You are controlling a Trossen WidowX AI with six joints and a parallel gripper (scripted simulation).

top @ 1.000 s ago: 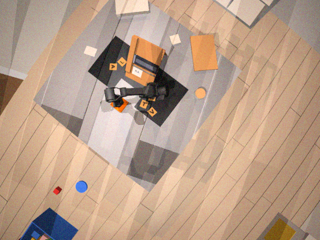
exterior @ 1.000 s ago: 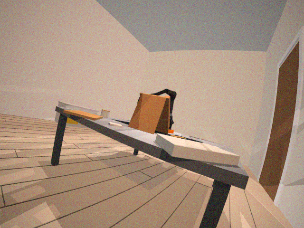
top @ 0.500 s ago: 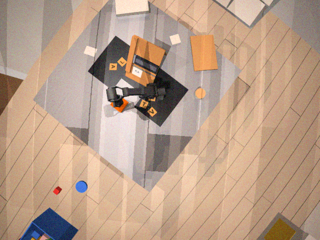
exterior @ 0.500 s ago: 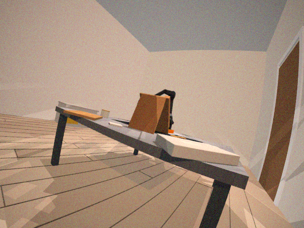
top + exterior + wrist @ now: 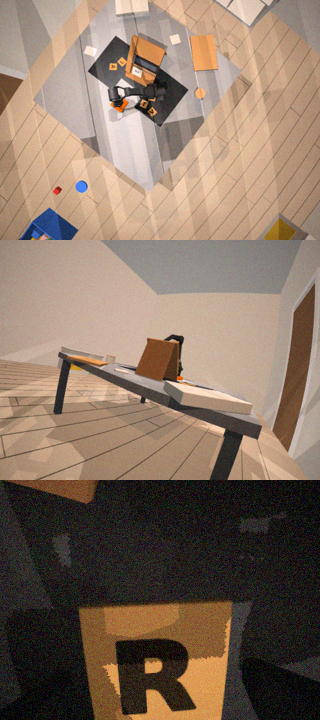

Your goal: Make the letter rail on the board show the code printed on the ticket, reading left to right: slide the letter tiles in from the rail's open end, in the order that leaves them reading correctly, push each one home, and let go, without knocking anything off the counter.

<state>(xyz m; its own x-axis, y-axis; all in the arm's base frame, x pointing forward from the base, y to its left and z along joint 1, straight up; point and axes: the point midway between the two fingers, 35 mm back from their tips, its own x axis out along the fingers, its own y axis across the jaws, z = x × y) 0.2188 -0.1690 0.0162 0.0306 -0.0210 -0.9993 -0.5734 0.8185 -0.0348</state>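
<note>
The R tile [image 5: 157, 680] lies face up on the black mat, mostly hidden by the arm in the top view. My gripper [image 5: 159, 676] is open and low over the R tile, a dark finger on either side. The T tile [image 5: 143, 103] and V tile [image 5: 152, 111] lie nearby. The A tile [image 5: 112, 66] and L tile [image 5: 122, 61] lie on the mat's other side. The board [image 5: 150, 51] [image 5: 155, 357] stands tilted, with the dark letter rail [image 5: 146, 63] across it; I see no tile in the rail. The ticket [image 5: 136, 71] shows small print, apparently "RA".
The black mat [image 5: 175, 90] lies under the tiles and board. An orange panel [image 5: 204, 52] [image 5: 86, 360], a round item [image 5: 200, 93], two pale squares [image 5: 175, 39] [image 5: 90, 51] and a cream block [image 5: 132, 7] [image 5: 214, 398] are on the counter. The orange arm base [image 5: 121, 105] is beside the mat.
</note>
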